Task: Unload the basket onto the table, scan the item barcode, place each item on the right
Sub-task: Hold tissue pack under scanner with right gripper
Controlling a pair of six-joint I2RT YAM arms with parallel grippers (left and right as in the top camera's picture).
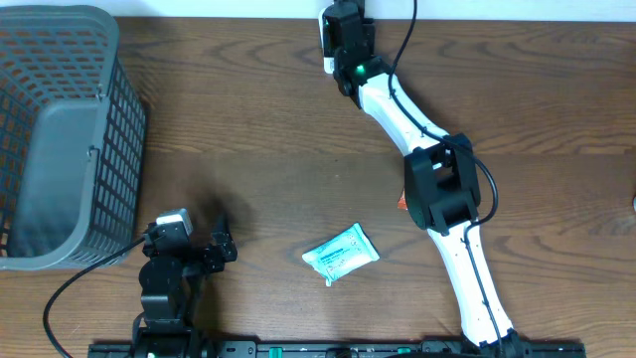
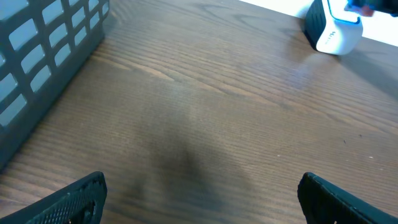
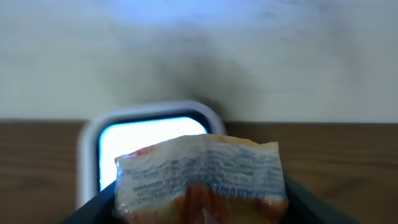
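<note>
Currently we've got the packet pinched betw. the fingers of the right gripper, sticking up past the tips. The scanner sits directly beyond it, its lit window showing behind the packet's left half. The fingers close only partway, clamped on the crinkly film. Our left gripper is spread wide w/ nothing betw. its fingers, only bare table ahead of them and the basket off to their left. A teal pouch lies flat on the table, well apart from both sets of fingers. Step in hand, as we judge it: present the barcode to the window. To do it well we'd hold the printed face square to the glass, shift it a bit left to centre it, and leave a gap so the film doesn't touch. We can't tell which face carries the barcode, print's too blurred, so if there's no read we'd roll the wrist slowly to show the other side. Wrinkles or glare could spoil the read, so gentle grip, no harder squeeze.
</note>
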